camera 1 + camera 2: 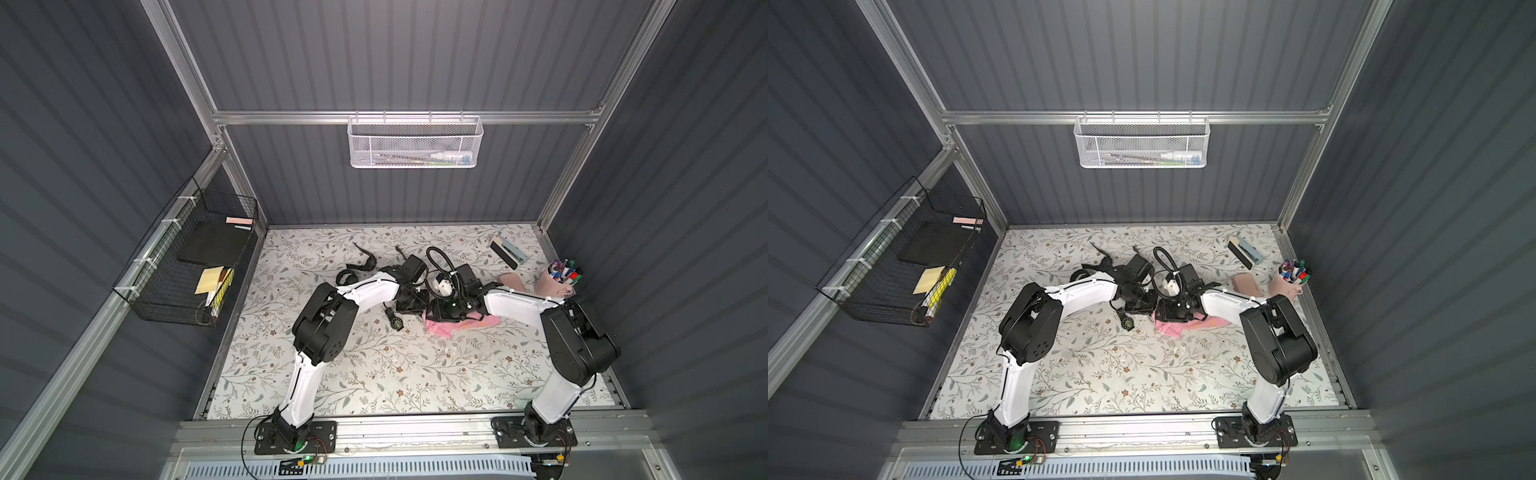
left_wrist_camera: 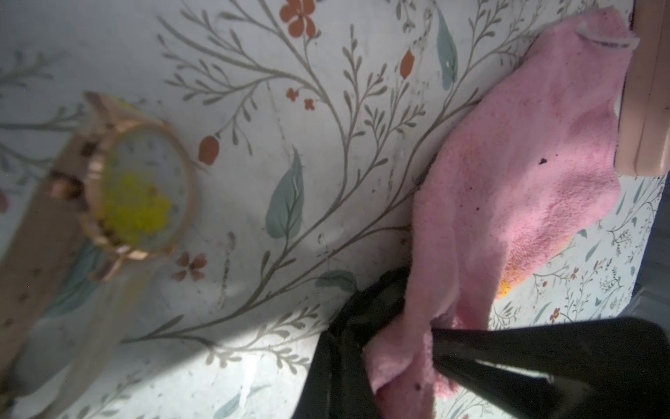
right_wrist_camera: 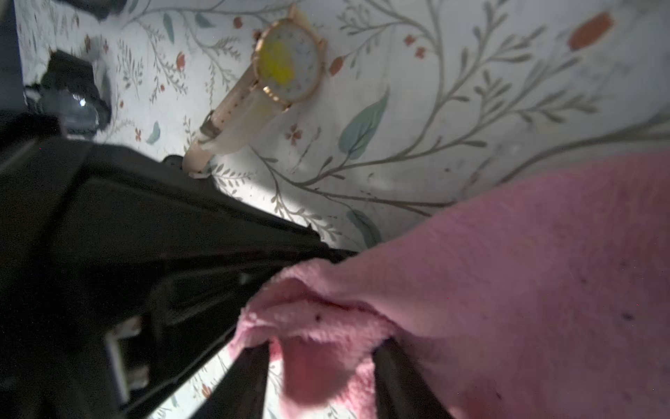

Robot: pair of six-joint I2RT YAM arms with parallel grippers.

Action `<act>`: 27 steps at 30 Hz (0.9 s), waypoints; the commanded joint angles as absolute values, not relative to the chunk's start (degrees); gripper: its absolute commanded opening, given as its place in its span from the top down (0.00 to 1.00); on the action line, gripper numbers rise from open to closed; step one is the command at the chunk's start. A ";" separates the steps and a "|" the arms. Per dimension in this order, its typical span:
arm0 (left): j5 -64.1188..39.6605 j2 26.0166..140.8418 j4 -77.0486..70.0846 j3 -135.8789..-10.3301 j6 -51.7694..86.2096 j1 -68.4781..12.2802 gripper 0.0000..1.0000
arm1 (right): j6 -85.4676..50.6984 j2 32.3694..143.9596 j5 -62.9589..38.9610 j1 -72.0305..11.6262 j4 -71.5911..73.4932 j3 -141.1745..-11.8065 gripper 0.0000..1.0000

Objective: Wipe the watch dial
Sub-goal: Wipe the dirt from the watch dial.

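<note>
Okay so your left gripper [image 2: 435,341] is clamped on a corner of the pink cloth [image 2: 507,174], while the right gripper [image 3: 322,350] has its fingers spread around a fold, not pinching. The rose-gold watch [image 3: 293,60] lies dial-up on the floral mat [image 3: 471,90], well apart from the cloth. Its strap runs back toward the left gripper, so left looks nearer. Both top views hide it under the arms; only the wrist cams show the yellow smear [image 3: 273,65].

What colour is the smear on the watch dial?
Yellow smear on the watch dial; clearest in the right wrist view.
</note>
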State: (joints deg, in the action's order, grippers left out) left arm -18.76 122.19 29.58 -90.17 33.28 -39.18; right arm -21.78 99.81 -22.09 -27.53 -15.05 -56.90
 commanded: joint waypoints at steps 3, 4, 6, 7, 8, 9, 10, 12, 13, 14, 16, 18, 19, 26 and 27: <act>-19.78 123.00 30.15 -91.81 34.41 -39.46 1.00 | -20.95 101.32 -10.40 -28.54 -18.87 -57.66 0.41; -19.78 122.83 30.15 -91.76 34.44 -39.46 1.00 | -21.00 101.50 -9.06 -28.67 -18.96 -57.57 0.42; -19.64 122.62 30.31 -91.67 34.48 -39.46 1.00 | -21.60 102.04 -6.56 -28.79 -19.37 -57.46 0.45; -19.60 122.53 30.40 -91.65 34.45 -39.42 1.00 | -21.87 102.12 -5.42 -28.83 -19.30 -57.25 0.46; -19.60 122.44 30.45 -91.67 34.45 -39.45 1.00 | -21.97 102.08 -4.42 -28.82 -19.31 -56.99 0.48; -19.60 122.36 30.50 -91.67 34.45 -39.44 1.00 | -22.10 102.04 -3.39 -28.82 -19.27 -56.80 0.48; -19.60 122.19 30.52 -91.63 34.54 -39.46 1.00 | -22.18 101.95 -2.33 -28.83 -19.44 -56.69 0.49; -19.69 122.00 30.41 -91.58 34.63 -39.44 1.00 | -22.21 101.91 -0.35 -28.78 -19.73 -56.69 0.51; -19.77 121.95 30.42 -91.63 34.71 -39.46 1.00 | -22.41 101.92 0.49 -28.83 -19.90 -56.77 0.53; -19.86 121.92 30.41 -91.67 34.80 -39.46 1.00 | -22.65 102.16 1.54 -28.81 -20.08 -56.93 0.58; -20.04 121.75 30.41 -91.76 34.97 -39.46 1.00 | -23.03 102.77 3.16 -28.81 -20.21 -57.17 0.63; -20.04 121.56 30.32 -91.85 35.11 -39.46 1.00 | -23.29 103.29 3.63 -28.82 -19.92 -57.15 0.64; -20.04 121.40 30.32 -91.76 35.16 -39.48 1.00 | -23.37 103.44 3.85 -28.76 -19.71 -57.04 0.64; -20.04 120.58 30.69 -91.05 35.16 -39.45 1.00 | -24.09 102.70 7.76 -28.69 -19.14 -55.38 0.81; -20.04 120.58 30.60 -90.97 35.18 -39.46 1.00 | -24.52 102.62 7.40 -28.34 -18.90 -55.06 0.86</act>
State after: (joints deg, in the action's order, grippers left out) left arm -19.40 122.30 29.39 -90.17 34.57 -39.20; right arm -23.31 100.75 1.96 -29.32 -16.05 -57.30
